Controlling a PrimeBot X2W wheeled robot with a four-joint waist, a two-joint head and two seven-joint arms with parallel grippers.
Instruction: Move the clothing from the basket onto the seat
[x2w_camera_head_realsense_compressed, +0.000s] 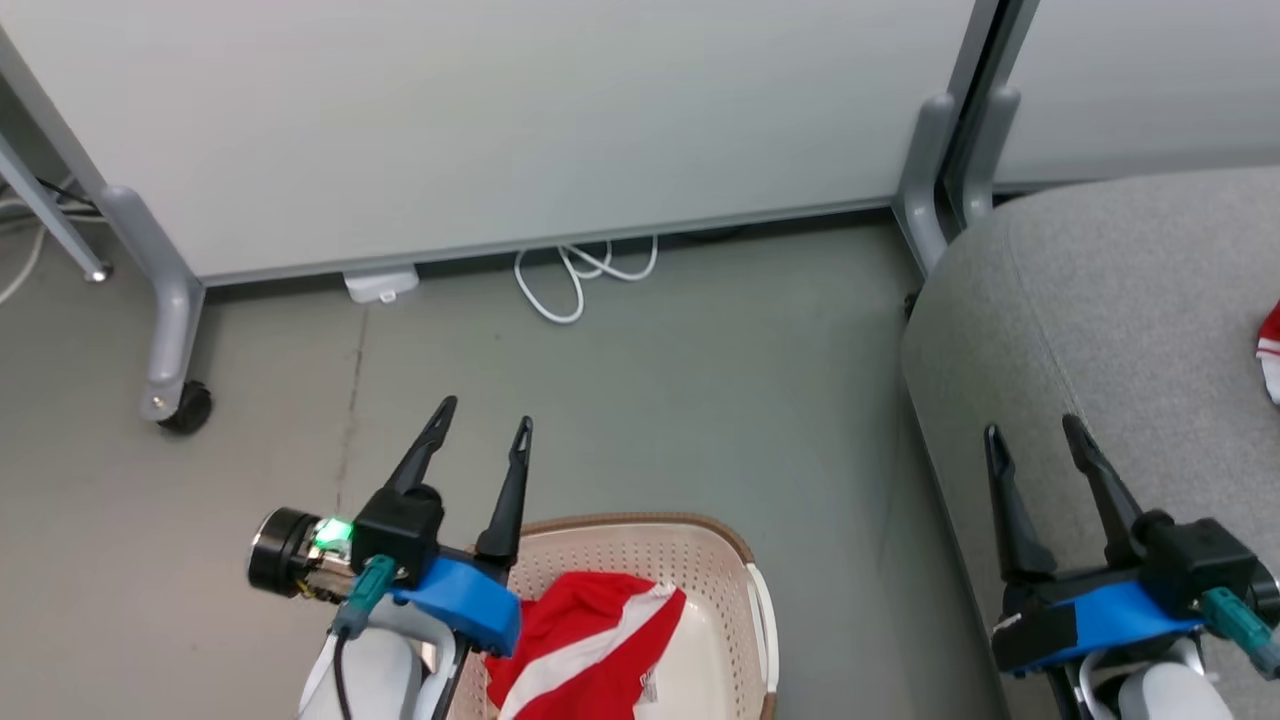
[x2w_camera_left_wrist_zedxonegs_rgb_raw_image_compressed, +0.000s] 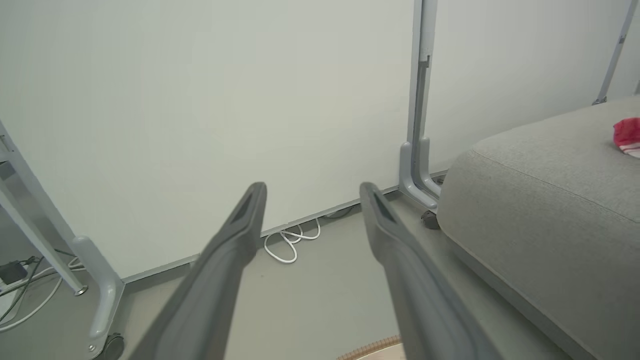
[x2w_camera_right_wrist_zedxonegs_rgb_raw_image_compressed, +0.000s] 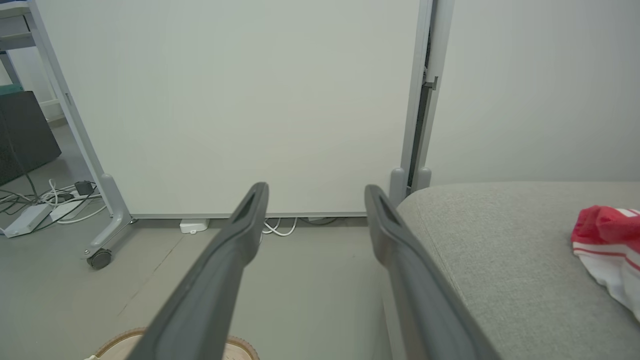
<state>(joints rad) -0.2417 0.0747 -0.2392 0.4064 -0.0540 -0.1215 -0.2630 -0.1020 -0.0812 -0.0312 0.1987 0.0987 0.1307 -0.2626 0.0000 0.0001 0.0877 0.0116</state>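
A red garment with white stripes (x2w_camera_head_realsense_compressed: 590, 640) lies in the cream basket (x2w_camera_head_realsense_compressed: 650, 545) at the bottom of the head view. My left gripper (x2w_camera_head_realsense_compressed: 485, 420) hovers open just above the basket's left rim, holding nothing; in its own wrist view it (x2w_camera_left_wrist_zedxonegs_rgb_raw_image_compressed: 312, 190) points toward the wall. A second red and white garment (x2w_camera_right_wrist_zedxonegs_rgb_raw_image_compressed: 607, 242) rests on the grey seat (x2w_camera_head_realsense_compressed: 1120, 330), at the right edge (x2w_camera_head_realsense_compressed: 1270, 350). My right gripper (x2w_camera_head_realsense_compressed: 1030, 430) stands open and empty over the seat's near left part, well left of that garment.
White partition panels on grey wheeled legs (x2w_camera_head_realsense_compressed: 175, 320) close the back. A coiled white cable (x2w_camera_head_realsense_compressed: 575, 275) lies on the grey floor below them. More cables and a power strip (x2w_camera_right_wrist_zedxonegs_rgb_raw_image_compressed: 30, 215) sit at the far left. Bare floor (x2w_camera_head_realsense_compressed: 700, 400) separates basket and seat.
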